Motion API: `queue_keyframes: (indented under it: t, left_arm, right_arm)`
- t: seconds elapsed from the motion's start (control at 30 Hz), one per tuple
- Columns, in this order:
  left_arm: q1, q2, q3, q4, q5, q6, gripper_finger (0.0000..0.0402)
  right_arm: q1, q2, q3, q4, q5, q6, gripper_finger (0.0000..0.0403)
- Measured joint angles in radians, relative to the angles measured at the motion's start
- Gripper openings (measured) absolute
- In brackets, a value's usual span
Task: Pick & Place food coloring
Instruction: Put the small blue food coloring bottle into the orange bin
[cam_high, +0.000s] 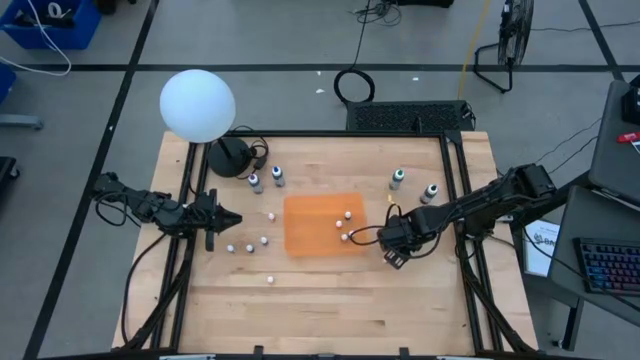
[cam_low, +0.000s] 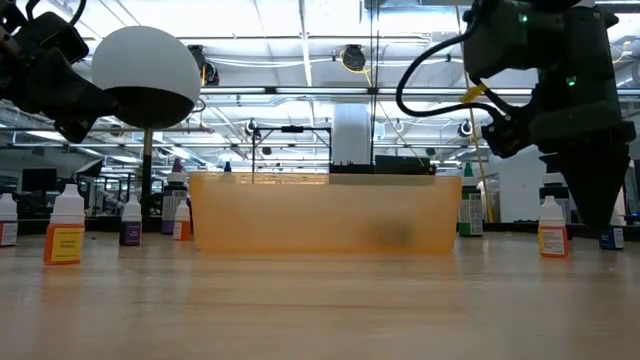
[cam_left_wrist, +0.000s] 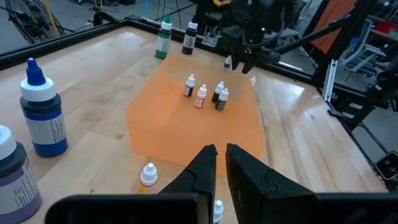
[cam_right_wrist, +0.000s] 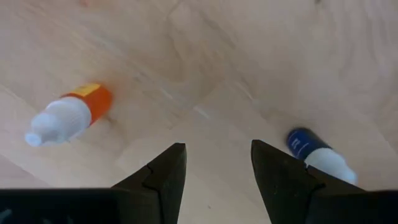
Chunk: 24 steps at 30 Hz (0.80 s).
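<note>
Wooden bench (cam_high: 330, 290) with an orange mat (cam_high: 322, 224) near its middle.

On the mat — a small cluster of tiny food coloring bottles (cam_left_wrist: 203, 94), four standing upright close together in the left wrist view, white caps, bodies orange, dark and green. They sit toward the mat's right half.

Off the mat, on bare wood:
- two taller bottles (cam_high: 265, 179) behind the mat's left corner, near a dark lamp base (cam_high: 229, 157) that carries a big white globe (cam_high: 197, 105)
- two more taller bottles (cam_high: 413, 186) behind the mat's right corner, one green-bodied
- several tiny ones (cam_high: 248, 243) scattered left of the mat, one further out toward the front edge (cam_high: 270, 280)

Right tool (cam_high: 391, 252) is just off the mat's right front corner, low over the bench. Its fingers are spread, with nothing between them. Its wrist view looks straight down on bare wood: an orange-bodied tiny bottle (cam_right_wrist: 67, 118) to one side, a blue-bodied one (cam_right_wrist: 315, 152) to the other, partly hidden by a finger. Whether these two stand or lie I cannot tell.

Left tool (cam_high: 222, 220) waits left of the mat, fingers nearly closed, empty.

Low view — a line of small bottles along the bench either side of the mat; an orange-labelled one (cam_low: 64, 234) nearest on the left.
</note>
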Motion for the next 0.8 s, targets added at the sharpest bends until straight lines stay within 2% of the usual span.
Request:
queue_keyframes:
  t: [0.3,0.6,0.8]
  left_arm:
    - [0.000,0.000,0.000,0.000,0.000,0.000,0.0042]
    - [0.000,0.000,0.000,0.000,0.000,0.000,0.0042]
    - [0.000,0.000,0.000,0.000,0.000,0.000,0.0042]
  right_arm:
    - [-0.052,0.000,0.053,-0.014,-0.119,-0.014,0.0169]
    - [-0.101,0.000,0.117,-0.255,-0.113,-0.039,0.0169]
    - [-0.126,0.000,0.122,-0.294,-0.086,-0.076,0.0169]
